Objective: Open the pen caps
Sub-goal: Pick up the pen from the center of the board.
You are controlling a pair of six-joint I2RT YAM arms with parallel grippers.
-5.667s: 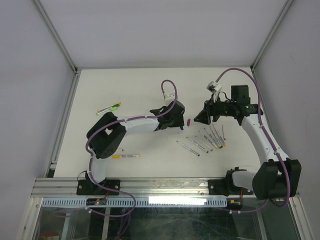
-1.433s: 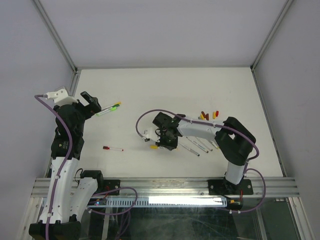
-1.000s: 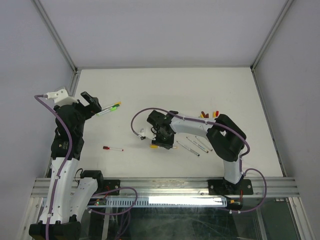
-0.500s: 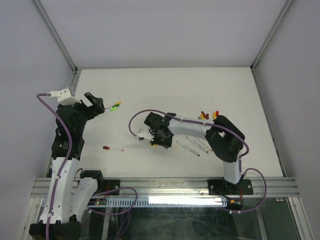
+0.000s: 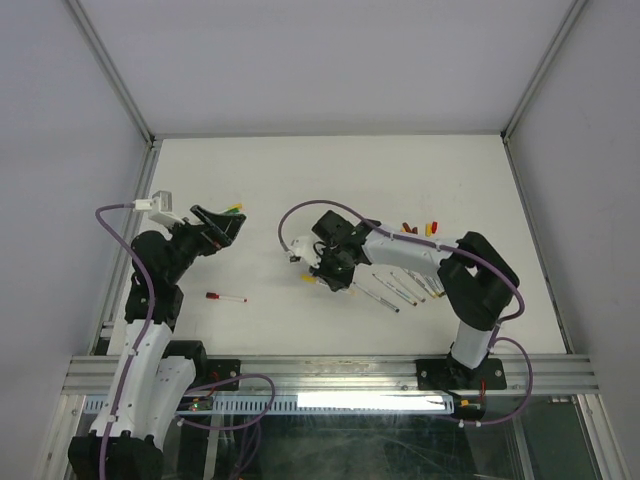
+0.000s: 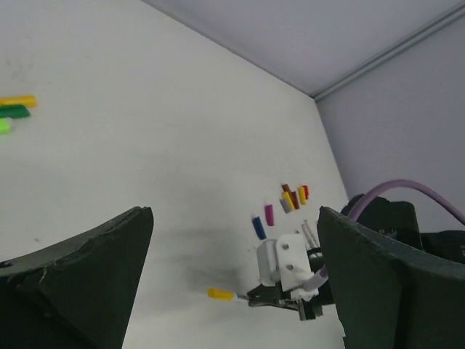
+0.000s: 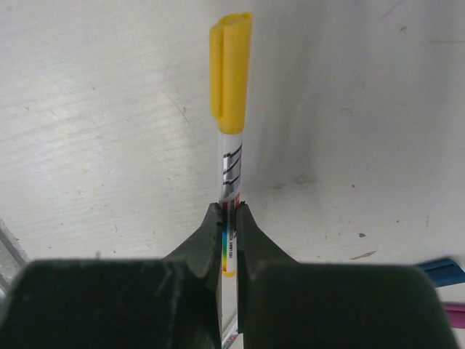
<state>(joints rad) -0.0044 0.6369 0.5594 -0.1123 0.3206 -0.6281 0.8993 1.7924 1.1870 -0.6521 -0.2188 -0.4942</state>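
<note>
**Right jaws clamped on the yellow-capped pen**

I count one pen (image 7: 231,171) in my right jaws, its yellow cap (image 7: 231,73) still on. These jaws are pinched fully together on the white barrel. Whether the pen touches the desk (image 5: 350,170) I cannot tell. It lies nearly level, its long axis crosswise to the jaws and the cap at the far end. Seen from above, that end points left.

Behind the right jaws lies a row of bare pens (image 5: 400,288), too thin to count surely. One blue cap (image 6: 259,227) and one magenta cap (image 6: 269,214) lie just beside them. A tight cluster of loose caps (image 6: 293,197), about five, sits beyond. One red-capped pen (image 5: 227,297) lies alone between my two sets of jaws, nearer the left.

My left jaws stand spread wide, holding nothing. Three capped ends (image 6: 14,113), yellow, green and light green, lie ahead and to their left.

Half a second ago my left arm stood upright at the desk's edge; now it leans in toward those three. My right jaws have shifted slightly rightward with the pen.
</note>
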